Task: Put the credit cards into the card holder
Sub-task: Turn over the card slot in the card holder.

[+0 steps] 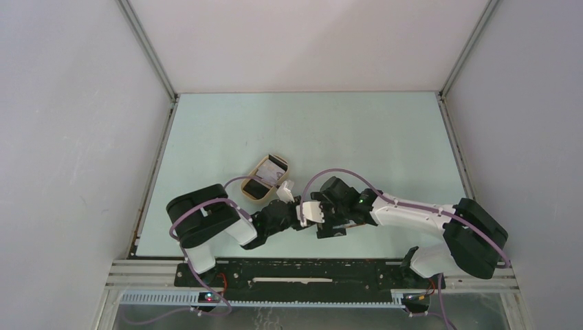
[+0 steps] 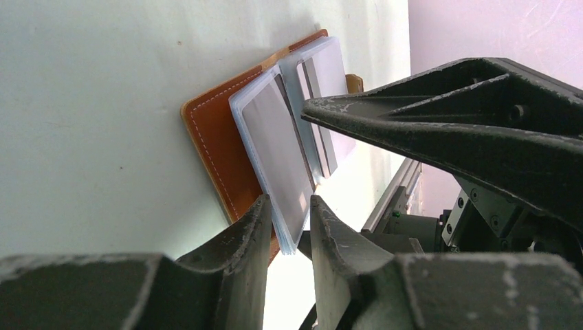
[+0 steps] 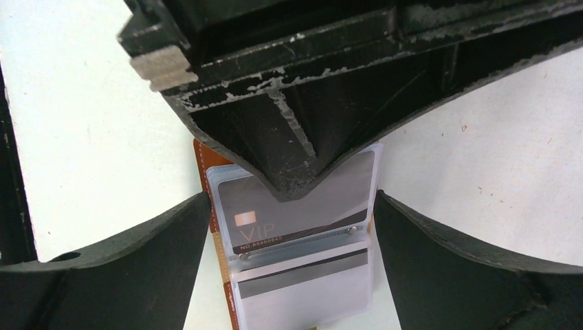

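The pale green tabletop (image 1: 357,137) carries everything, and the card holder (image 2: 216,148) lies open on it, with both black arms bent in over it from either side. Just beyond the card holder and a little to the left sits a tan oval tray (image 1: 281,180) with what look like a whitish card (image 1: 276,165) and a dark card (image 1: 255,187) in it. The card holder is reddish-brown with pale stitching, its clear plastic sleeves (image 2: 275,148) fanned up off the leather. The left fingers (image 2: 247,240) are clenched on the near edge of the sleeve stack, holding it raised. The right fingers (image 3: 137,261) stand spread wide, one on each side of the card holder, touching nothing that I can see. Two credit cards (image 3: 275,213) sit in the sleeves: a dark one marked VIP, and below it one showing a dark stripe.
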Robot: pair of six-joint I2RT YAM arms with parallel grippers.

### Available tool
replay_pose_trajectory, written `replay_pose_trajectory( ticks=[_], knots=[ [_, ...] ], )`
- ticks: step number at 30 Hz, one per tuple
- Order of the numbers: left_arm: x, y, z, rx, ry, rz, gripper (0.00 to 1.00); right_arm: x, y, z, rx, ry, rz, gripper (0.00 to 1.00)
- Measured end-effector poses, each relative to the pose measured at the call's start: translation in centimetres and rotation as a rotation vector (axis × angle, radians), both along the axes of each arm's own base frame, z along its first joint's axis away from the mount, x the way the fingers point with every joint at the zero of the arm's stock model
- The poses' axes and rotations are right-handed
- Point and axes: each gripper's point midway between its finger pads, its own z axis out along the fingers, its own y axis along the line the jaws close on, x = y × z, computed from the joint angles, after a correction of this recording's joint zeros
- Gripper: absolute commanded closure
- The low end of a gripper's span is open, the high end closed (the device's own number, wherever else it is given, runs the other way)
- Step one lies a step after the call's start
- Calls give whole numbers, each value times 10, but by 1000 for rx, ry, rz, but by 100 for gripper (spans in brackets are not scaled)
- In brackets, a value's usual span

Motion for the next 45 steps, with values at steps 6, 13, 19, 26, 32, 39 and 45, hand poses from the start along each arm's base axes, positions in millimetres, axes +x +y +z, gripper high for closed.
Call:
replay_pose_trajectory(
  ticks=[6, 13, 19, 26, 32, 39, 45],
  knots=[
    [0, 0, 1, -3, -1, -1, 68, -1, 2, -1, -3, -4, 7, 3],
    [1, -2, 5, -18, -10, -2, 68, 3, 2, 0, -4, -24, -2, 8],
    [1, -2, 6, -22, -12, -2, 67, 6, 3, 2, 0, -41, -12, 13],
    [2, -2, 7, -26, -15, 0, 66, 9, 3, 3, 3, -51, -18, 16],
    [5, -1, 7, -27, -15, 8, 65, 11, 1, 4, 5, -50, -30, 16],
    [8, -1, 14, -42, -26, 13, 65, 11, 1, 4, 5, -48, -29, 17],
    [8, -1, 14, -42, -26, 14, 65, 12, 0, 4, 6, -48, -32, 19]
  ],
)
